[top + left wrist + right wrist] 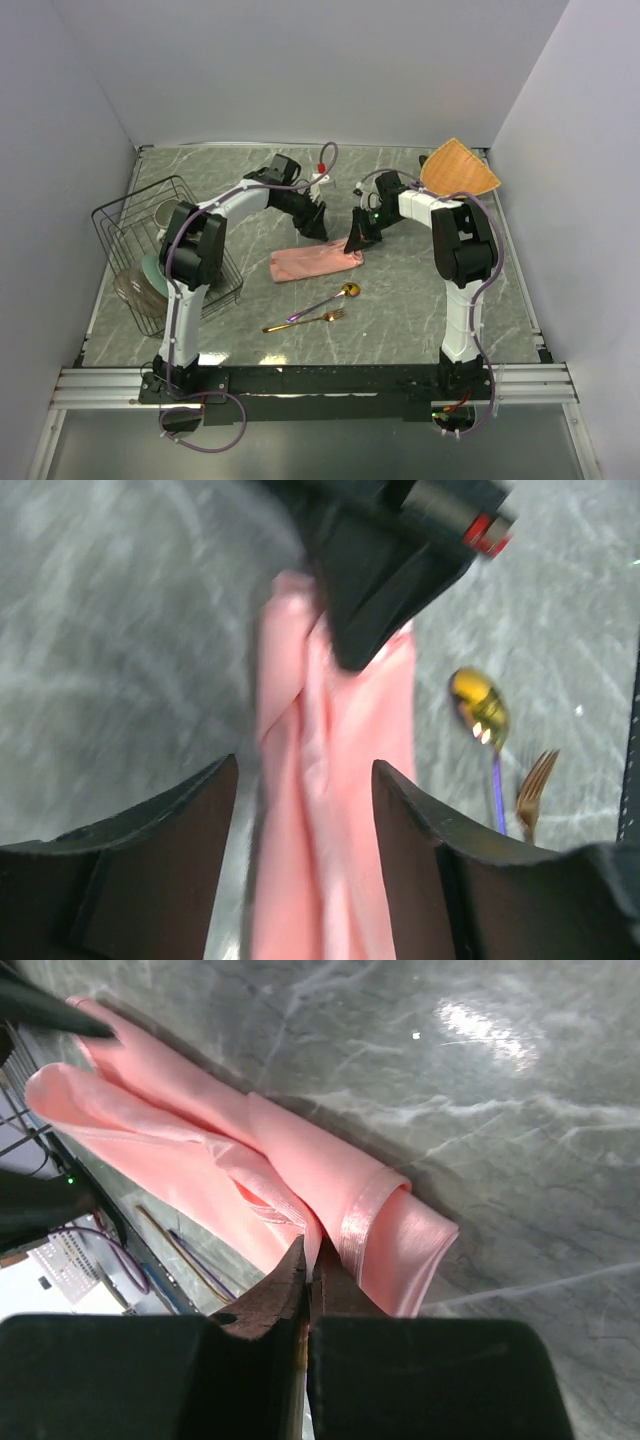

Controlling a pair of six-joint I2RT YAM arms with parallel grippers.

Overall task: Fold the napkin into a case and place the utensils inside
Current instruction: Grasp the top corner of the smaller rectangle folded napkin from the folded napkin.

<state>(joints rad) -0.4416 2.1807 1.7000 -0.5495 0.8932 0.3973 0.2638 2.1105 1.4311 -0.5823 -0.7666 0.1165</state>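
1. Grey veined tabletop (pixel 420 300) between plain white walls. A black wire dish rack (pixel 110 230) stands at 9 o'clock, and an orange-tan woven fan-shaped mat (pixel 460 168) lies at 1 o'clock.
2. The salmon-pink cloth napkin (pixel 316 262) lies at the centre as a narrow, wrinkled, layered strip. Its right end is loosely rolled over.
3. The slim gold spoon with a purplish handle (pixel 322 302) and the slim gold fork (pixel 305 322) lie side by side at 6 o'clock from the napkin, near it but not touching.
4. The step in hand looks like finishing the fold into a case. The utensils are not yet inside.
5. The left arm reaches in from 7 o'clock with its wrist tipped down over the strip. The left tool (pixel 305 770) is apart, straddling the cloth without clamping it.
6. The right arm bends in from 5 o'clock. The right tool (pixel 305 1265) is together, tips at the strip's right end. Whether a layer is pinched cannot be told.
7. The next move probably calls for flattening the layers and leaving a pocket mouth open. Then one tool must be freed to fetch the spoon.
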